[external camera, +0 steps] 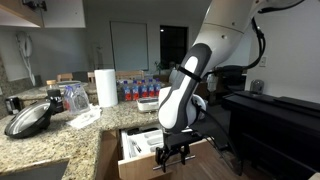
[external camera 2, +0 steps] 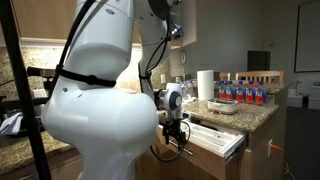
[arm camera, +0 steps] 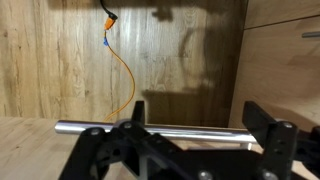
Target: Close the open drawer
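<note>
My fingers [external camera: 172, 153] stand wide apart and hold nothing, just in front of the drawer [external camera: 140, 165]. The drawer is pulled out from under the granite counter [external camera: 60, 135], at its near right end. In the wrist view the silver bar handle [arm camera: 180, 129] runs across, right beyond my fingertips, against light-brown wood. The white cutlery tray [external camera 2: 215, 133] lies inside.

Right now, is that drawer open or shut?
Open. The drawer juts out from under the counter, white tray visible inside.
</note>
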{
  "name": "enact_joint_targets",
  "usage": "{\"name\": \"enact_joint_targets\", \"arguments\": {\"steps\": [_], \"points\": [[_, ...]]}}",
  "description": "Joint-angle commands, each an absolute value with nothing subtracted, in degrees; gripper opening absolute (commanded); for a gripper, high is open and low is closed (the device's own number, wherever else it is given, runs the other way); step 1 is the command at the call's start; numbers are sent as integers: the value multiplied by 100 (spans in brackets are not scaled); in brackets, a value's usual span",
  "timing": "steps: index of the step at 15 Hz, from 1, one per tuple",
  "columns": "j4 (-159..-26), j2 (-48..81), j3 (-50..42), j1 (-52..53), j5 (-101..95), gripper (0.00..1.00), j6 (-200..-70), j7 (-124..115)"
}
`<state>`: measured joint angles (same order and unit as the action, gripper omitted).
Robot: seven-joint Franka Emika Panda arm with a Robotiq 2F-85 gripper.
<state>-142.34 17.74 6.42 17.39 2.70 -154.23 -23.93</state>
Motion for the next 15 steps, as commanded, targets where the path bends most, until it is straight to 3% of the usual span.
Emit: {"name": "enact_joint_targets", "arguments": {"steps": [1, 15], "points": [[-14222, 1828, 356, 1961, -114, 100, -15814, -2890], [-14252, 2168, -1537, 3629, -1978, 100, -17296, -4875]]}}
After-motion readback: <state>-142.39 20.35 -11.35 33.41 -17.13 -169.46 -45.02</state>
